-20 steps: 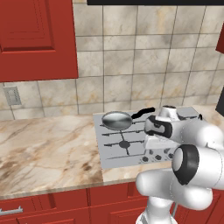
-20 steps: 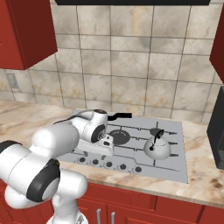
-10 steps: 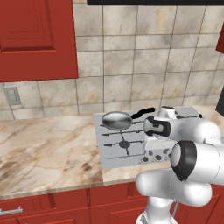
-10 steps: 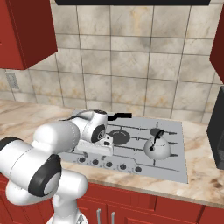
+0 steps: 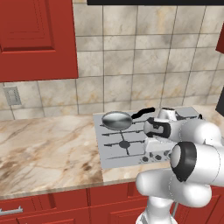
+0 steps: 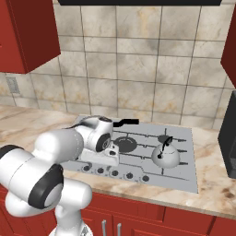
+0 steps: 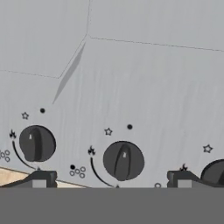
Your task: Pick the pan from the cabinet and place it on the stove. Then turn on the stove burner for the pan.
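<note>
The shallow round silver-grey metal frying pan [image 5: 117,120] with its bent black handle sits on the far left burner of the flat light-grey rectangular cooktop [image 5: 114,154], its handle pointing right toward the arm. From the right base view the pan is mostly hidden behind the white arm, with only the black handle showing past it. A domed silver kettle [image 6: 165,156] with a black handle stands on the right half of the cooktop, well apart from the pan.

The two-finger gripper [image 7: 109,180] hangs low over the near edge of the cooktop, looking down on the row of small dark round knobs. Its two dark fingertips [image 7: 41,179] stand wide apart, holding nothing (one at each lower corner of the hand view). A dark round knob [image 7: 123,160] lies between them, just beyond the tips; whether the tips touch the panel cannot be told. A second knob [image 7: 37,143] sits just above the left tip, and part of a third shows by the right one.

The red wall cabinet [image 5: 35,39] with raised-panel door hangs at upper left above the marbled beige countertop [image 5: 48,148].
</note>
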Available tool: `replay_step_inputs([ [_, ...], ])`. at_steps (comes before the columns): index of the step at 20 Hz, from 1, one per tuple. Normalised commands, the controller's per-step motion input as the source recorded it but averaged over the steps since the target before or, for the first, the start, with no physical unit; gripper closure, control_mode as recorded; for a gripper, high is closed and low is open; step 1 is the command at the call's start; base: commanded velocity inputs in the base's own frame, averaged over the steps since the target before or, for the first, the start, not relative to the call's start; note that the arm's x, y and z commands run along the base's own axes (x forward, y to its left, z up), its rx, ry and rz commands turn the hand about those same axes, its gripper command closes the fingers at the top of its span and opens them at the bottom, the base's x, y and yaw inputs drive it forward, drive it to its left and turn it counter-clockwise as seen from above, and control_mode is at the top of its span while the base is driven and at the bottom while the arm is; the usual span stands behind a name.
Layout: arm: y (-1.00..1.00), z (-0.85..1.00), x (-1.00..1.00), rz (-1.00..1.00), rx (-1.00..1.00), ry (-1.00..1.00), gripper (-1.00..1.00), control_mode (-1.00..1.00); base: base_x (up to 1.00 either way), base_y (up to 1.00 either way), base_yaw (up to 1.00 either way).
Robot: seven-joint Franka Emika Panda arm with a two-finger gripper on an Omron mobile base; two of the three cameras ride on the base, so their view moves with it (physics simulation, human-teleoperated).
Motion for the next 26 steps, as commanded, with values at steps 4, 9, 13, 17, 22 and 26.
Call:
replay_step_inputs([
  [4, 0.0, -0.16, -0.03, 0.01, 0.0, 0.0, -1.0, -1.0, 0.0, 0.0, 0.0],
  [9, 0.0, -0.2, -0.01, 0.01, -0.01, 0.0, -1.0, -1.0, 0.0, 0.0, 0.0],
  [13, 0.0, -0.19, 0.0, 0.02, 0.0, 0.0, -1.0, -1.0, 0.0, 0.0, 0.0],
  [17, 0.0, -0.17, 0.0, 0.02, 0.0, 0.0, -1.0, -1.0, 0.0, 0.0, 0.0],
  [22, 0.0, -0.17, -0.15, 0.0, 0.0, 0.0, -1.0, -1.0, 0.0, 0.0, 0.0],
  [26, 0.0, -0.16, -0.39, 0.0, 0.0, 0.0, -1.0, -1.0, 0.0, 0.0, 0.0],
])
